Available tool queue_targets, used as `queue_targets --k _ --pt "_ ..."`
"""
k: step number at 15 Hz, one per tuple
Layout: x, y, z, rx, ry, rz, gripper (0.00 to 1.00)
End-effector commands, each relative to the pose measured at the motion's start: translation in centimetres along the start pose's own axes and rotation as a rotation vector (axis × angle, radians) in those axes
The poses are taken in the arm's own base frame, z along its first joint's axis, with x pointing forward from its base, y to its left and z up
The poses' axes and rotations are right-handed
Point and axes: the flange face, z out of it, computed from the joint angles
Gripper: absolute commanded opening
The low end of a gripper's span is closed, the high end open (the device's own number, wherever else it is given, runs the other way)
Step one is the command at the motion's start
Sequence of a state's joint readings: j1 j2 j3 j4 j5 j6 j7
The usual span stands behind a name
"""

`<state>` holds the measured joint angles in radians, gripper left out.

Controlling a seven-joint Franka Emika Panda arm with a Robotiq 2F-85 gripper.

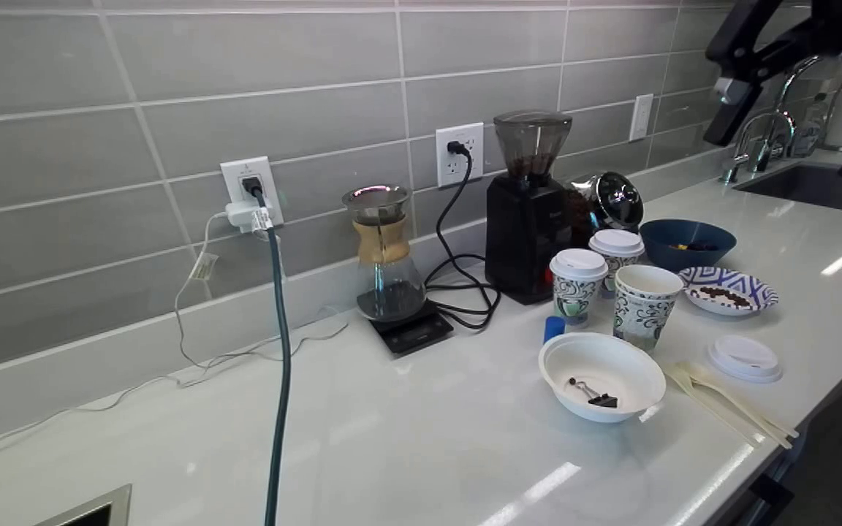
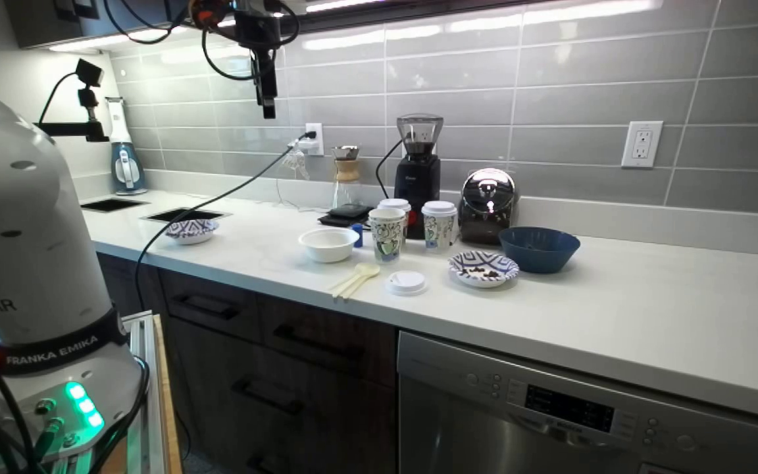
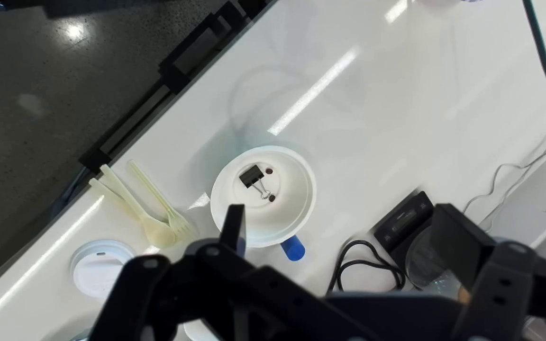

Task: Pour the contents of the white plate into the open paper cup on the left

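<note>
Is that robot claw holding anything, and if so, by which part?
Nothing is held: the gripper stands open, its jaws wide apart and empty.

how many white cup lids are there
3. One lid and a second lid each top a paper cup near the coffee grinder; a third lid lies on the counter by the open cup.

Gripper (image 3: 341, 222) is finished in blk, its linkages (image 3: 277, 291) studded w/ pale screws (image 3: 150, 264), its fingers (image 3: 462, 241) squared off. Beside & above it, blk cables (image 2: 233, 78) are looped. Well below it, blk band (image 2: 56, 351) lettered "FRANKA EMIKA" is wrapped on wht arm housing (image 2: 50, 276), w/ 3 grn lights (image 2: 85, 404) lit.
</note>
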<state>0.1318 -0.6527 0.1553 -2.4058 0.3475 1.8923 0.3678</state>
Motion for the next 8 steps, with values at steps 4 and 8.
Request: queue_targets --k 4,8 --pt "5.7 0.4 1.3 0.027 -0.008 0.119 1.00" --pt "9.6 2.2 1.9 0.035 -0.012 0.172 1.00"
